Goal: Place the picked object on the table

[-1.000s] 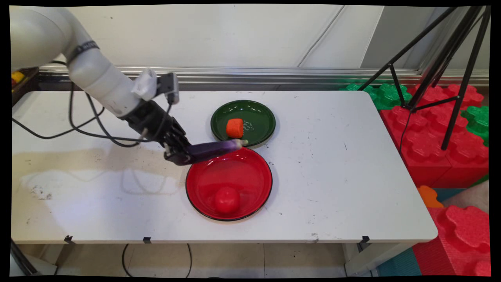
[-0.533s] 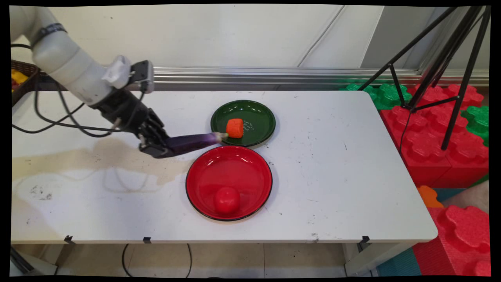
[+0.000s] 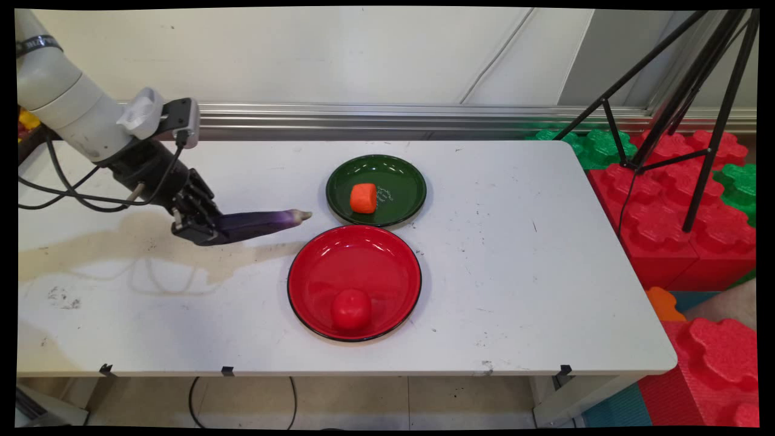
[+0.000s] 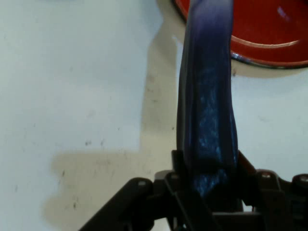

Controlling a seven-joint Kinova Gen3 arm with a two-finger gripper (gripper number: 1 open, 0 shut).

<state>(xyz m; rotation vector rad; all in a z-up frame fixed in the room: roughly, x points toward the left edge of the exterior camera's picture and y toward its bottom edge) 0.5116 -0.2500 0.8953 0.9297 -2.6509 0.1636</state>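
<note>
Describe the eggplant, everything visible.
The eggplant is long, slim, glossy purple with a pale tip, plastic-looking. The gripper is shut on its blunt end; the rest juts roughly level toward the plates, above the white table, tip just short of the green plate. Only the fingers touch it.

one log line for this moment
gripper: shut on eggplant | eggplant: held above table, left of green plate | red plate: holds tomato

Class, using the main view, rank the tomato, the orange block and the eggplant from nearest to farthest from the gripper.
1. Eggplant: clamped in the gripper, sticking out to the picture's right.
2. Orange block: in the green plate, farther right.
3. Tomato: in the red plate, on its near side.
</note>
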